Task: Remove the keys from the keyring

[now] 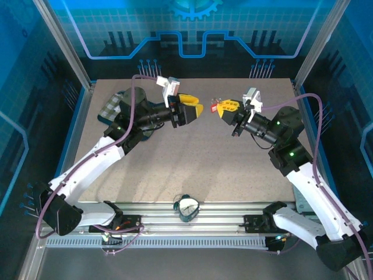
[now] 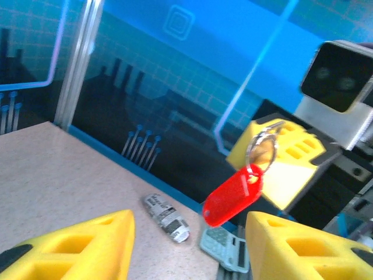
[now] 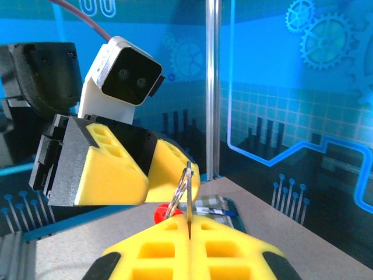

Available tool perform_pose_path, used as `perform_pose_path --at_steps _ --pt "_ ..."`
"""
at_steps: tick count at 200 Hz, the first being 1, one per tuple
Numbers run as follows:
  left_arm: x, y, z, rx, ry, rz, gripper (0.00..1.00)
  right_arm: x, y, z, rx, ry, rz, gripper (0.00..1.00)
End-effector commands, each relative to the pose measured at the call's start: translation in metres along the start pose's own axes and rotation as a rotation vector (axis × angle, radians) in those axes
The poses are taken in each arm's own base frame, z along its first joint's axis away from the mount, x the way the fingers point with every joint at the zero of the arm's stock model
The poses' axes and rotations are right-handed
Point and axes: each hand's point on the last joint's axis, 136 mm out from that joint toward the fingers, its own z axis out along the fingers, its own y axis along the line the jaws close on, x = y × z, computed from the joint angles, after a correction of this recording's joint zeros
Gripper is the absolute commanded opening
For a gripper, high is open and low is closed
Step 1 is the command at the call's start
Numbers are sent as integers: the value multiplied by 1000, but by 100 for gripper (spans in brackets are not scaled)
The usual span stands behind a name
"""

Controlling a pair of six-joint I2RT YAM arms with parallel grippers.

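Right gripper point(image 3: 189, 226) pinches the keyring point(image 2: 233, 195), dangling ahead of left gripper's point(image 2: 187, 224) spread fingers. A crooked grab could yank it loose.

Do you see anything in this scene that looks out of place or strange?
The small alarm clock sits at the very near edge of the table, partly over the metal rail, far from the keyring in the right claw. It might fall. Nothing looks spilled or damaged.
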Motion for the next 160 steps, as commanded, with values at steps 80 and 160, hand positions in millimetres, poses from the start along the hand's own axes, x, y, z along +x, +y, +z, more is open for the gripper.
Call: perform_pose_path --at_steps 80,160 --pt "-30 -29 -3 246 -41 -44 48 -12 7 2 -91 -50 56 0" --pt "-28 -28 0 274 -36 -61 47 -10 4 9 -104 -54 69 0"
